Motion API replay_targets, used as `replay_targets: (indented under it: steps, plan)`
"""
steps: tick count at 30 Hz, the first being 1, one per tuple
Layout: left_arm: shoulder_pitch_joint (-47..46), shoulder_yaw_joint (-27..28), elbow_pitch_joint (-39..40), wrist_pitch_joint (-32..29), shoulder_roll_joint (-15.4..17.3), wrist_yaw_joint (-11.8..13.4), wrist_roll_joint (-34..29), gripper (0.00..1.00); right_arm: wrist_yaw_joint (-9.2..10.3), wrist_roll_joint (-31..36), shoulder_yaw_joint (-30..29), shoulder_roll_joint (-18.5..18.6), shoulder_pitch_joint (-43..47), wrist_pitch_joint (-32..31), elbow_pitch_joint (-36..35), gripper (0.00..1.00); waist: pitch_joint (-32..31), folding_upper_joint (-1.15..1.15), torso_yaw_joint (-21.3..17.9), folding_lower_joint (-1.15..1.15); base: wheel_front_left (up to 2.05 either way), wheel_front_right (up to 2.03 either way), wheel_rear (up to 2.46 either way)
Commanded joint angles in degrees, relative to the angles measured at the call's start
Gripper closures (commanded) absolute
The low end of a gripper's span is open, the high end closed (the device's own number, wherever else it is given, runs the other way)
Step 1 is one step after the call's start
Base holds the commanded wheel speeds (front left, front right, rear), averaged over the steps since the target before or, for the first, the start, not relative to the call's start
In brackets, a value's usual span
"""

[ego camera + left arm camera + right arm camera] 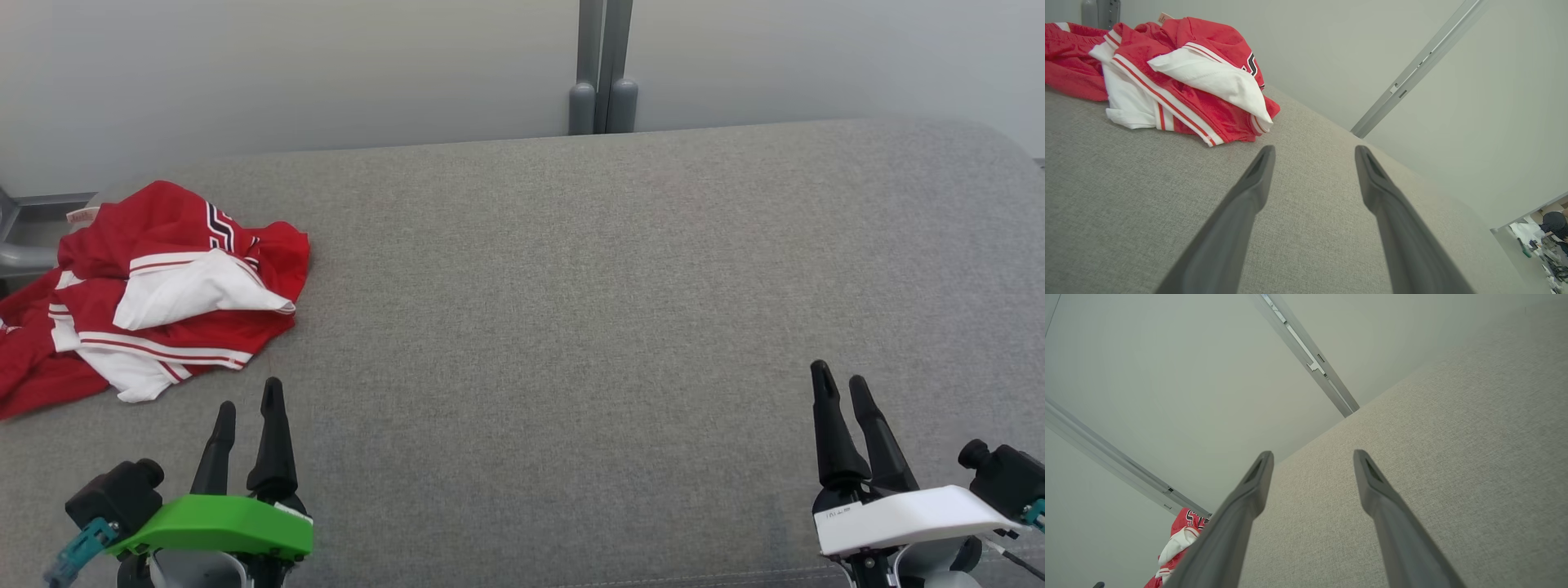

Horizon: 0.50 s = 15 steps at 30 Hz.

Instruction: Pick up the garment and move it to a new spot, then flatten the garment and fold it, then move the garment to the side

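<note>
Well, we see the garment [163, 294] lying crumpled at the far left corner of the grey, fabric-covered table [571, 286]. It is a red jersey with white panels and stripes. Our left gripper [249, 394] hovers near the closest hem without touching it, its fingers [1249, 192] spread and holding nothing. Our right gripper [838, 372] sits well apart at the lower right, over bare cloth, fingers likewise spread and empty. Behind the table stands a pale wall with a grey post [602, 73].
</note>
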State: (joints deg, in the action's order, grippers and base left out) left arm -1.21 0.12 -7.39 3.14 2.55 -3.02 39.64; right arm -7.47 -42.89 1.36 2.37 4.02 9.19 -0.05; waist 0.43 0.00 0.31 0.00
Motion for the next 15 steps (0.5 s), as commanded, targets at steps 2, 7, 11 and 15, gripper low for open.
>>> replay_targets:
  steps: [2,7,11,15]
  plan:
    - [0.76,0.25,1.33,0.94,0.51,0.49,-3.14,0.00,-0.02,3.43,0.57,0.30,-1.23,0.75,-0.47,0.00,-0.08,0.00,0.08,0.00,0.00,0.00,0.00]
    - [1.64,0.12,1.76,2.03,0.63,0.66,-6.80,0.00,-0.02,7.21,1.81,0.34,-1.47,1.26,0.97,0.00,-0.25,0.00,0.25,0.00,0.00,0.00,0.00]
    - [2.05,-0.07,1.80,2.69,0.68,0.79,-8.74,0.00,-0.02,9.28,2.44,0.36,-1.60,1.58,1.91,0.00,-0.36,0.00,0.31,0.00,0.00,0.00,0.00]
    - [2.63,-0.20,1.39,3.45,0.78,0.62,-11.15,0.00,-0.02,11.92,3.00,0.38,-2.12,1.94,2.85,0.00,-0.44,0.00,0.32,0.00,0.00,0.00,0.00]
